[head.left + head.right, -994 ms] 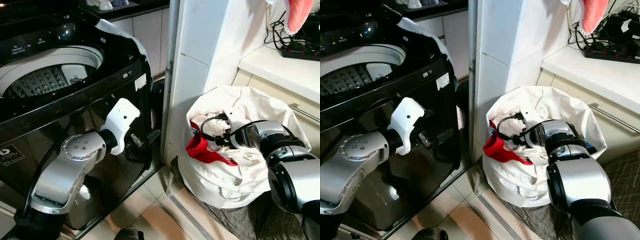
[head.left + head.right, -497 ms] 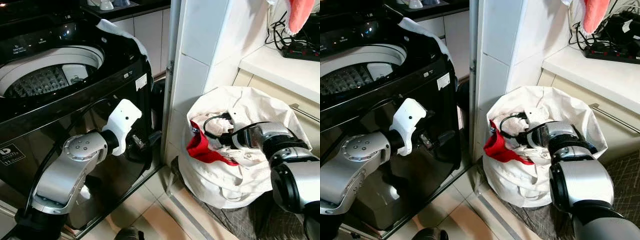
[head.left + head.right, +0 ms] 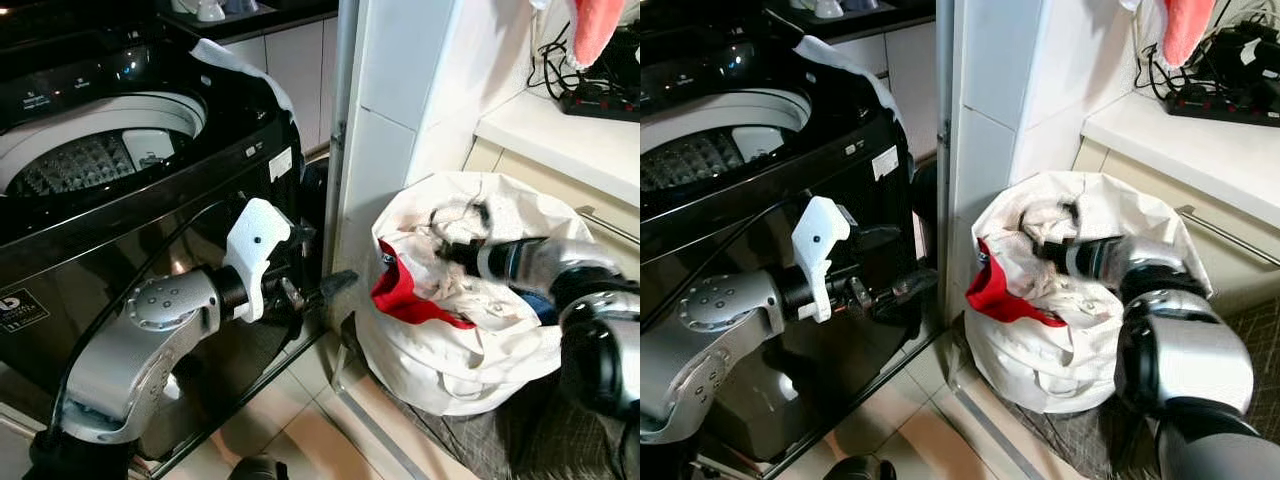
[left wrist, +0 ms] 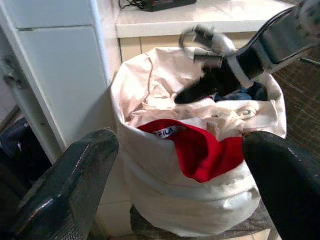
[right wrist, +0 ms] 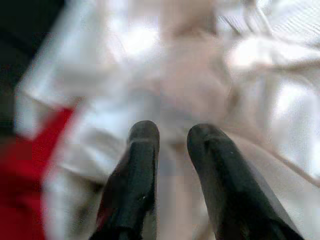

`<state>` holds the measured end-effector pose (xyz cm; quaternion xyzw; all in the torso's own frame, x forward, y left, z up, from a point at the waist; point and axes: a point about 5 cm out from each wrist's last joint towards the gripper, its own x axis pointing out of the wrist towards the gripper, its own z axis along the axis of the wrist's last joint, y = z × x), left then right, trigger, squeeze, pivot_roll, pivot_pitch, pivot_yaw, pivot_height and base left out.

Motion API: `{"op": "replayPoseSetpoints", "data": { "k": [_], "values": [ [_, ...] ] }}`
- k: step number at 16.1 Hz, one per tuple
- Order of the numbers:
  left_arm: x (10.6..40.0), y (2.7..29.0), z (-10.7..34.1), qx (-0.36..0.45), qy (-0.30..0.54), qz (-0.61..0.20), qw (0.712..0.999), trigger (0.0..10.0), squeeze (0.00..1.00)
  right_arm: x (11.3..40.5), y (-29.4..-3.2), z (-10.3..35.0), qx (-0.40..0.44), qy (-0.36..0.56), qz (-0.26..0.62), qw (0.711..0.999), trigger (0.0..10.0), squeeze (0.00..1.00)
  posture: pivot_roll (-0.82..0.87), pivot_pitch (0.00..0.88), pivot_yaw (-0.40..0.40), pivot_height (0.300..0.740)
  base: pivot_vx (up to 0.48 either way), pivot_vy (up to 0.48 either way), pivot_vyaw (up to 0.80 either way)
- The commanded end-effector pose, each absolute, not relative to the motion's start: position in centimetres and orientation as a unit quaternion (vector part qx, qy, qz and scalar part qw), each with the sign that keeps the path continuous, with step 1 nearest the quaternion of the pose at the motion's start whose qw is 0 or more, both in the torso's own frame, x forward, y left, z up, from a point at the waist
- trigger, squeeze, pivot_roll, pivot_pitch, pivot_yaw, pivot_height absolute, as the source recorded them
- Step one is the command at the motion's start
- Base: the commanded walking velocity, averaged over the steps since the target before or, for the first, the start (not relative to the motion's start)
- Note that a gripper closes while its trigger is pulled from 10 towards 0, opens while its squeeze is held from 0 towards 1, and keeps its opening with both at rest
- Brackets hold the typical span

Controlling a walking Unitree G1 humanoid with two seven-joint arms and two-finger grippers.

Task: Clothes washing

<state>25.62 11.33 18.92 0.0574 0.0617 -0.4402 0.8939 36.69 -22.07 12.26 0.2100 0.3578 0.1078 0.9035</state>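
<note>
A white laundry bag (image 3: pixel 460 365) stands on a low grey seat by the tiled pillar, with a red garment (image 3: pixel 400 300) hanging over its near rim and pale clothes (image 4: pixel 165 95) inside. My right gripper (image 3: pixel 447 250) is just above those clothes, blurred; in the right wrist view the right gripper (image 5: pixel 175 130) has its fingers almost together with nothing seen between them. My left gripper (image 3: pixel 325 290) hangs open in front of the black washing machine (image 3: pixel 200 200), pointing at the bag and about a hand's width short of it. The washer's lid is up and its drum (image 3: pixel 80 160) is in sight.
A white cloth (image 3: pixel 235 65) drapes over the washer's back corner. The white tiled pillar (image 3: pixel 400 100) stands between washer and bag. A counter (image 3: pixel 570 135) at the right holds a power strip (image 3: pixel 600 100); a pink towel (image 3: pixel 595 30) hangs above. Beige floor tiles (image 3: pixel 290 430) lie in front.
My left gripper has swung right, from the washer's front toward the bag. My right gripper has moved farther back and up inside the bag and is now blurred.
</note>
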Motion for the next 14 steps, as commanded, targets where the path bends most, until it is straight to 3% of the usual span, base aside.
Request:
{"op": "replayPoseSetpoints", "data": {
  "k": [1, 5, 7, 8, 9, 10, 14],
  "values": [
    [26.4, 11.3, 19.7, 0.043, 0.039, -0.418, 0.907, 10.0, 0.0, 37.7, -22.4, 15.1, 0.256, 0.305, 0.117, 0.91, 0.0, 0.0, 0.09, 0.0, -0.006, 0.74, 0.0, 0.0, 0.0],
    [27.6, 10.9, 20.5, 0.024, 0.013, -0.395, 0.918, 10.0, 0.0, 38.9, -22.7, 21.5, 0.31, 0.23, 0.179, 0.905, 0.0, 0.0, 0.06, 0.0, 0.006, 0.74, 0.0, 0.0, 0.0],
    [27.7, 10.6, 20.3, 0.024, 0.014, -0.401, 0.916, 10.0, 0.0, 39.0, -23.3, 21.7, 0.207, 0.22, 0.153, 0.941, 0.0, 0.0, 0.04, 0.0, 0.021, 0.74, 0.0, 0.0, 0.0],
    [27.7, 10.4, 19.7, 0.039, 0.025, -0.405, 0.913, 10.0, 0.0, 38.7, -24.3, 20.1, 0.052, 0.244, 0.099, 0.963, 10.0, 0.0, 0.03, 0.0, 0.032, 0.74, 0.0, 0.0, 0.0],
    [27.7, 10.4, 19.3, 0.057, 0.034, -0.405, 0.912, 10.0, 0.0, 38.3, -24.7, 19.3, 0.006, 0.261, 0.086, 0.961, 10.0, 0.77, 0.02, 0.0, 0.044, 0.74, 0.0, 0.0, 0.0],
    [27.8, 10.4, 18.9, 0.067, 0.041, -0.405, 0.911, 10.0, 0.0, 37.9, -24.9, 18.8, 0.002, 0.278, 0.088, 0.956, 10.0, 1.0, 0.01, 0.0, 0.052, 0.74, 0.0, 0.0, 0.0],
    [27.8, 10.4, 18.9, 0.067, 0.041, -0.405, 0.911, 10.0, 0.0, 37.9, -24.9, 18.8, 0.002, 0.278, 0.088, 0.956, 10.0, 1.0, 0.01, 0.0, 0.052, 0.74, 0.0, 0.0, 0.0]
  ]
}}
